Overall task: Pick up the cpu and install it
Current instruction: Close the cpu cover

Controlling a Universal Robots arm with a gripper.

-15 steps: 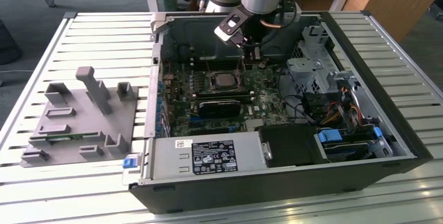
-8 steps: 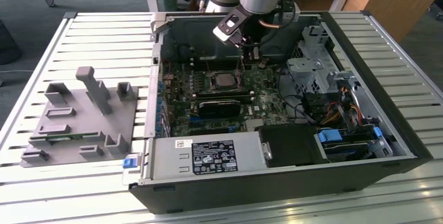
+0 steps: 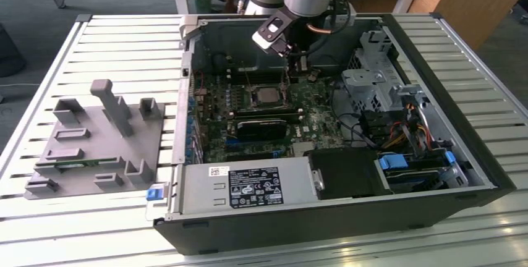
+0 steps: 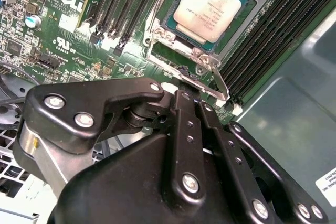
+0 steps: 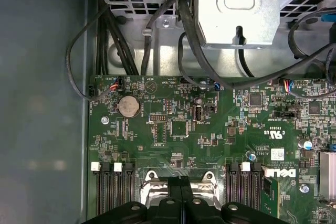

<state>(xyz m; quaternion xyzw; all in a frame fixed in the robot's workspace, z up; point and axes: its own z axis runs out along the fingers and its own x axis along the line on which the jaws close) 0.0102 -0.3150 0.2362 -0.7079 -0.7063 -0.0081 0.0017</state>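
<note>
A: Exterior view: black gripper (image 3: 295, 62) upper ctr, inside open black PC case (image 3: 330, 224); silver-grey square cpu (image 3: 266, 96) sits in socket, mid-frame.
B: Second wrist view: fingers (image 4: 186, 124) closed, empty, tips near socket's metal bracket (image 4: 210, 72); cpu (image 4: 209, 6) top ctr. Could snag bracket, nudge chip.
A: First wrist view: fingers (image 5: 175, 190) bottom ctr, over green motherboard (image 5: 178, 145). Scrape risk.
</note>
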